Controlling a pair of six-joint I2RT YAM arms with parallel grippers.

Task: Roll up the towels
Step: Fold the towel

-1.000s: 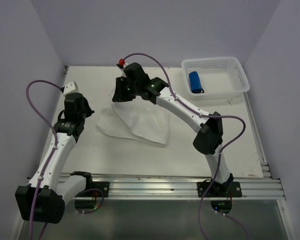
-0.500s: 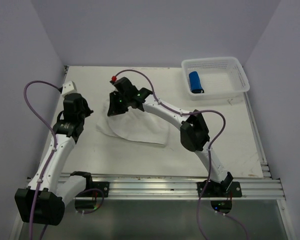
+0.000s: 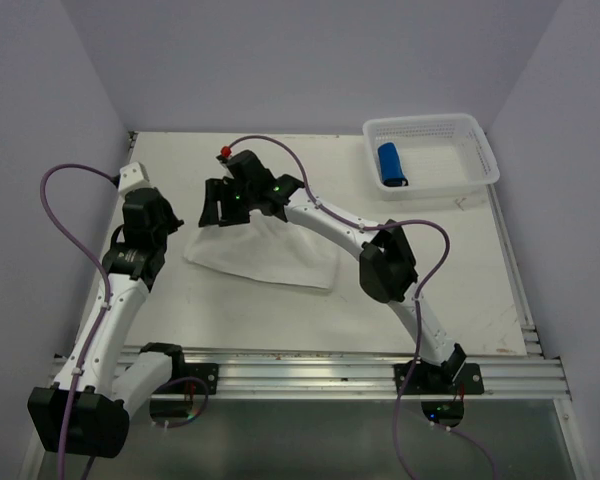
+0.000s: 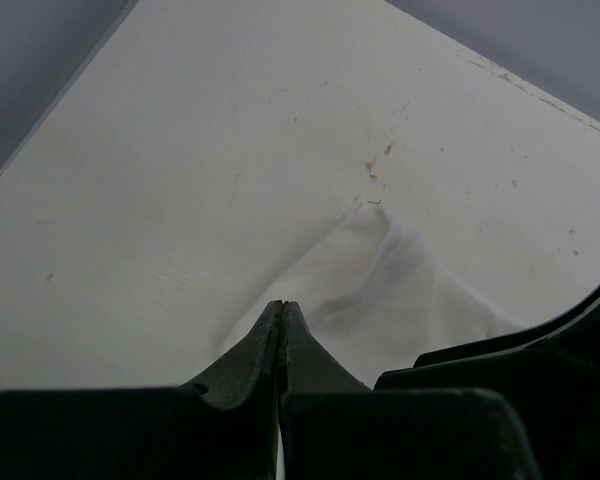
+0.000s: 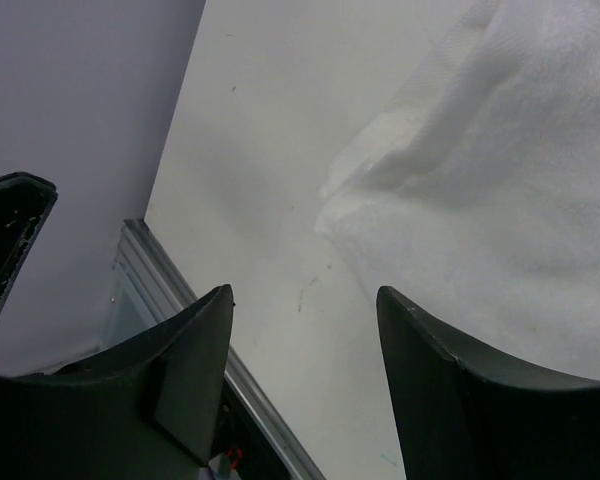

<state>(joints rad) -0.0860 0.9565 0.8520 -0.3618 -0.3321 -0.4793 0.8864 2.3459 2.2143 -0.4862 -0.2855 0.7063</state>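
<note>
The large white towel point(image 3: 270, 255) lies spread unevenly on the table, left of centre; it also shows in the left wrist view point(image 4: 380, 290) and the right wrist view point(image 5: 520, 180). The small blue cylinder point(image 3: 390, 164) lies inside the white basket point(image 3: 480, 150) at the back right. My right gripper point(image 3: 216, 203) is open and empty, just over the white towel's far left corner, jaws spread wide point(image 5: 305, 292). My left gripper point(image 3: 176, 220) is shut beside the towel's left edge; its closed tips point(image 4: 282, 305) point at the towel with nothing seen between them.
The left wall stands close behind my left arm. The right gripper's black fingers point(image 4: 540, 350) sit just right of my left gripper. A metal rail point(image 3: 330, 365) runs along the table's near edge. Purple cables loop off both arms.
The right gripper carried the lifted towel corner leftward and down, then opened and let go. The towel now lies flatter. The left gripper shifted slightly left and stayed shut.
</note>
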